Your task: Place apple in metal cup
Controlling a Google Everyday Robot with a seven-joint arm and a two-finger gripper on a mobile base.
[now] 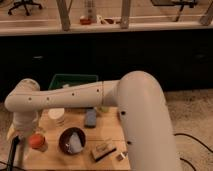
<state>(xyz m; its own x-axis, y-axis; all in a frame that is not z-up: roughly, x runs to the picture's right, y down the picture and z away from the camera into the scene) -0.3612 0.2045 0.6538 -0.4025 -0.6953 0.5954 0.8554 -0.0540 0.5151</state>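
The gripper (15, 146) hung at the far left edge of the table (111, 131), just left of the apple (36, 141). Whether it was clenched or released could not be told, nor whether it touched the fruit. The apple sat low against a dull rim, seemingly the metal cup (42, 148). Rightward stood a white tub (56, 114), then a dark bowl (62, 144) holding something pale. Behind them was a green bin (74, 79).

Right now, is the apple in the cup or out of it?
Seemingly in: the apple rests in the mouth of the cup; the gripper hangs close beside it.
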